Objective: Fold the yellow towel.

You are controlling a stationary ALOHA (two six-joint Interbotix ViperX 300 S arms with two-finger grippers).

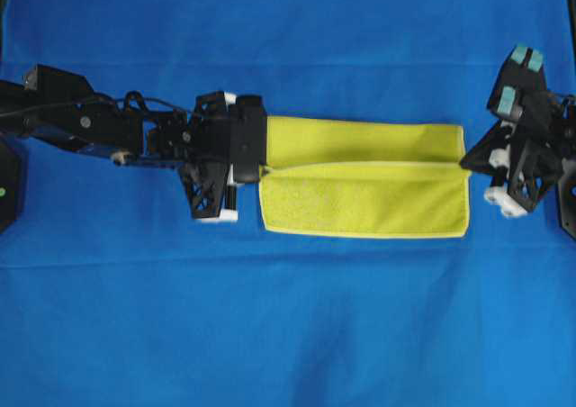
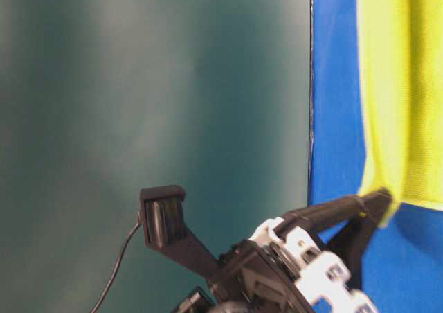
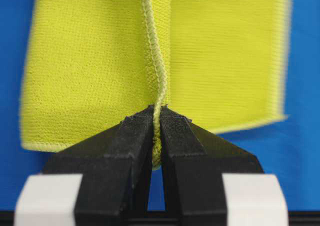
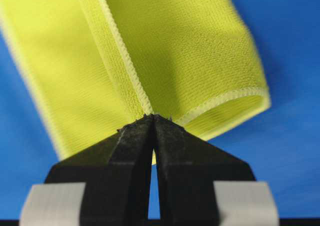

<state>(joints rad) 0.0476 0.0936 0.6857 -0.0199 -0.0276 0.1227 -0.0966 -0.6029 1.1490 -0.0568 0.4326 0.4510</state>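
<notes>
The yellow towel lies on the blue cloth at mid-table, its far half folded up and over so a hemmed edge runs along the middle. My left gripper is shut on the towel's left hem corner; the left wrist view shows the hem pinched between the black pads. My right gripper is shut on the right hem corner, with the fold curling beside it. The table-level view shows the towel hanging from a black fingertip.
The blue cloth covers the whole table. The left arm stretches in from the left edge. The right arm's body stands at the right edge. A dark green wall fills the table-level view's left.
</notes>
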